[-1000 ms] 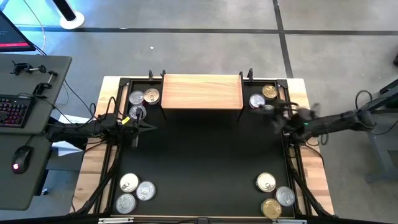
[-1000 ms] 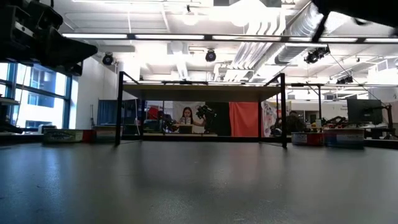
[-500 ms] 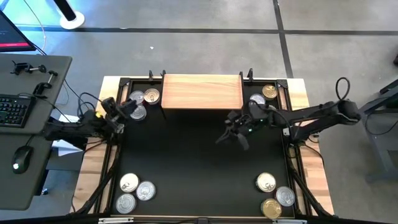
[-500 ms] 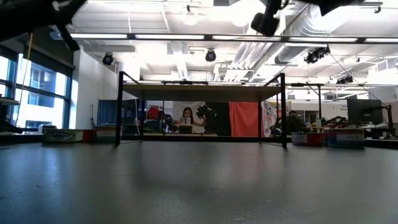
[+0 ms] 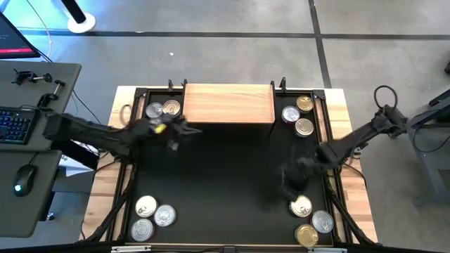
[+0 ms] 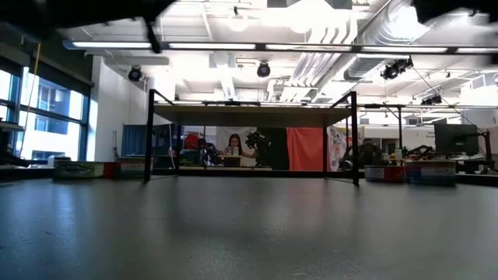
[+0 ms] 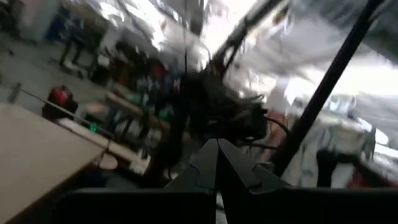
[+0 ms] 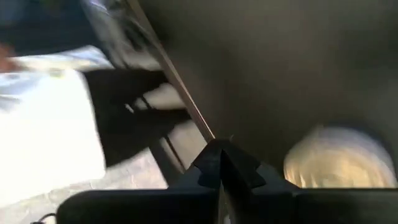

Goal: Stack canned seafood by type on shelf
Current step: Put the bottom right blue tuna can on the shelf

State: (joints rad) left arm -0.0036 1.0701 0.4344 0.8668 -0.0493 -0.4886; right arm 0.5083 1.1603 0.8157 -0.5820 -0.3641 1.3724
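Observation:
The light wood shelf stands on thin black legs at the mat's far edge, and it also shows in the low view as the shelf. Round flat tins sit on the mat in four groups: far left, far right, near left, near right. My left gripper hovers, blurred, by the shelf's near left corner, fingers shut. My right gripper hovers just beside the near right tins, fingers shut. One tin shows close ahead of it.
A large black mat covers the table inside a black frame. A desk with keyboard and mouse stands left of the table. The mat's middle, between the tin groups, holds nothing. People and equipment show far behind the shelf in the low view.
My left gripper has swung from the table's left edge toward the right, ending by the shelf's near left corner. My right gripper has swept from the far right tins to the mat's middle, then toward the near edge beside the near right tins. The tins have not moved.

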